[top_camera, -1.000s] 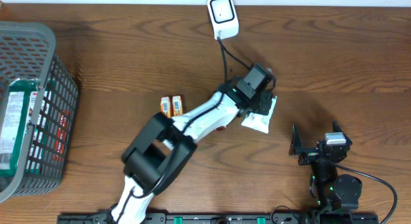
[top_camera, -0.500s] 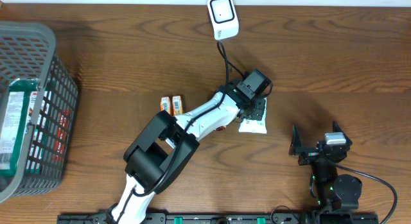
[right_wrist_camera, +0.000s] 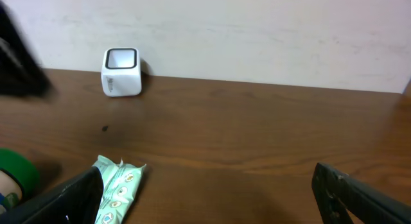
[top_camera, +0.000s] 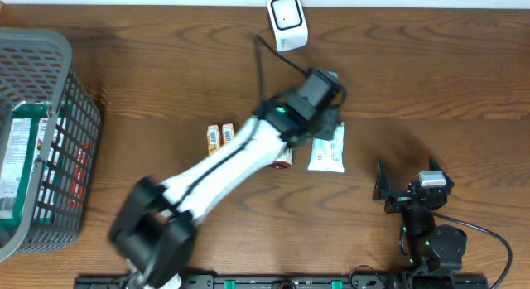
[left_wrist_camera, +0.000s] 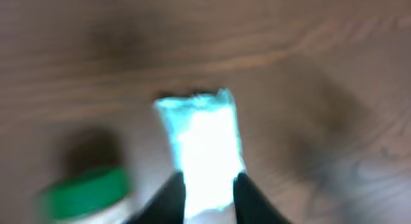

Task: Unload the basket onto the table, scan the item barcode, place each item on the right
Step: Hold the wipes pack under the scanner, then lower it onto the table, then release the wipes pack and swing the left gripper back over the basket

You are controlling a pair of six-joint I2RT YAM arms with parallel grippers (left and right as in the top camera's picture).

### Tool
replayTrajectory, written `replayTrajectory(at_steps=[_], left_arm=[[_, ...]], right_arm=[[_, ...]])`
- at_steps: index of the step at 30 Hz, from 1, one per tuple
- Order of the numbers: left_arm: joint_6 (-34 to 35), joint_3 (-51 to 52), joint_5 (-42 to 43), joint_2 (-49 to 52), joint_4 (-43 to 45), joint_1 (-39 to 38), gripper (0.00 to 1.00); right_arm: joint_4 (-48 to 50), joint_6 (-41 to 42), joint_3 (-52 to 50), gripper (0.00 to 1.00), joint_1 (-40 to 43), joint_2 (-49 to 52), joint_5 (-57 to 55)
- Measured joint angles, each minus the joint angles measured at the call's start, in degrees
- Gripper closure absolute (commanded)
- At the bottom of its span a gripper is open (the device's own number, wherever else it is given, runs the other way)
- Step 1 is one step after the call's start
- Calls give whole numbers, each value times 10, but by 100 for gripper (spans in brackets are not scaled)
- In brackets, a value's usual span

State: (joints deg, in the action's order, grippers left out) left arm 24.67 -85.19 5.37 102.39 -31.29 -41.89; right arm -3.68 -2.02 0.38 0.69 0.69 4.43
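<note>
Packet (top_camera: 326,148) flat on table (top_camera: 431,82) (beside bottle (right_wrist_camera: 13,174))

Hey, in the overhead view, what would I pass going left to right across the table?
In order: gray basket → two orange packs → white scanner → mint-green packet → right arm.

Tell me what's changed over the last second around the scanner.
The left gripper laid the green-white packet flat on the table and its jaws have parted; its arm swung leftward. The open right gripper, scanner, orange packs and basket stayed put.
</note>
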Motion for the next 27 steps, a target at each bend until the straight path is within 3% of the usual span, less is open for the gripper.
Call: replayTrajectory(at_steps=[3,6,8,13,18,23,27], left_arm=[[-9,-20,-22,-65,-71,61,59],[-25,-54,-35,-133,-121,160,38],[-27,-68,-42,-182,-143,242,33],[-27,-76,-57,-275,-200,464,28],[-27,-76,-60,-288,-243,659,28],[-27,-76,-60,-267,-252,765,27],[-32,-76,-59,-238,-251,793,15]], right_arm=[[0,0,0,1,0,0,0],[0,0,0,1,0,0,0],[0,0,0,1,0,0,0],[0,0,0,1,0,0,0],[0,0,0,1,0,0,0],[0,0,0,1,0,0,0],[0,0,0,1,0,0,0]])
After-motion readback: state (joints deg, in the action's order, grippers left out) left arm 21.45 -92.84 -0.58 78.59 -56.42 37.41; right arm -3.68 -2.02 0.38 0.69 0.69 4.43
